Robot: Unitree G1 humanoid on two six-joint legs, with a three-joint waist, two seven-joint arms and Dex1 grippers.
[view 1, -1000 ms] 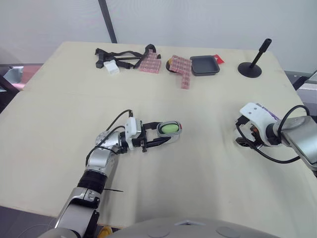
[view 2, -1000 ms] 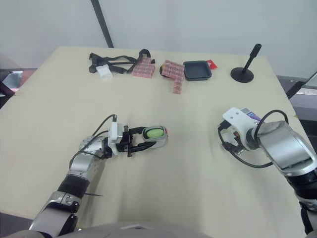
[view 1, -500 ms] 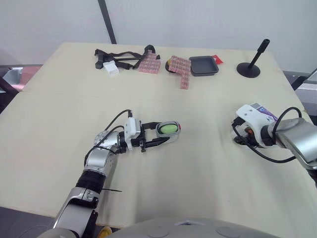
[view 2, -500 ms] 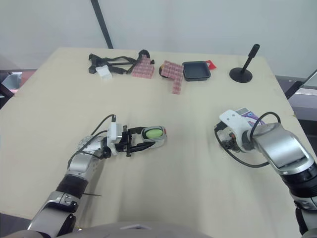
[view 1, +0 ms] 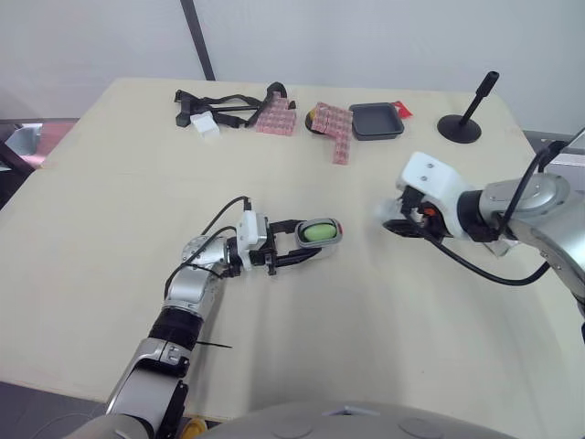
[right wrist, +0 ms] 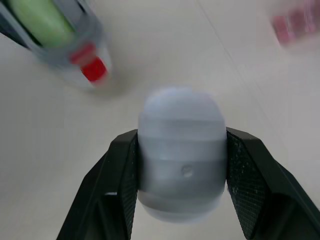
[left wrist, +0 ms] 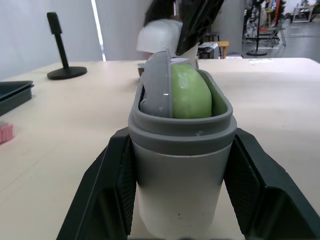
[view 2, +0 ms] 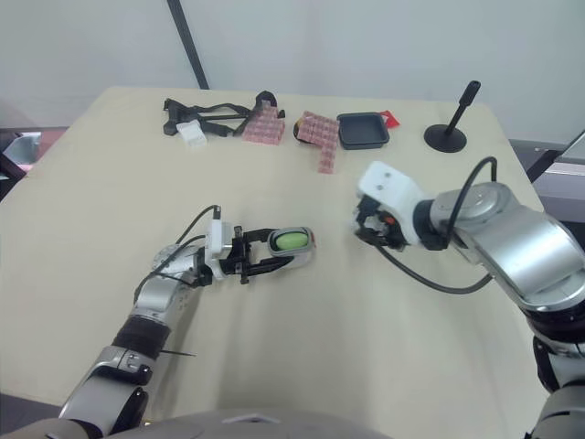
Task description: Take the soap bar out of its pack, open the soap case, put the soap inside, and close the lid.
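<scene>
The left tool (left wrist: pixel 181 190) stays closed on the open grey soap case (view 1: pixel 320 232), its 2 fingers pressed to the case's sides and the green soap (left wrist: pixel 190 92) sitting inside, much where it was 1 second ago over the surface (view 1: pixel 119 183). The right tool (right wrist: pixel 181 185), then out by the surface's right edge, has swung inward and now hangs near the case's right, clamped on a pale rounded piece (right wrist: pixel 181 145), blurred, probably the lid.
</scene>
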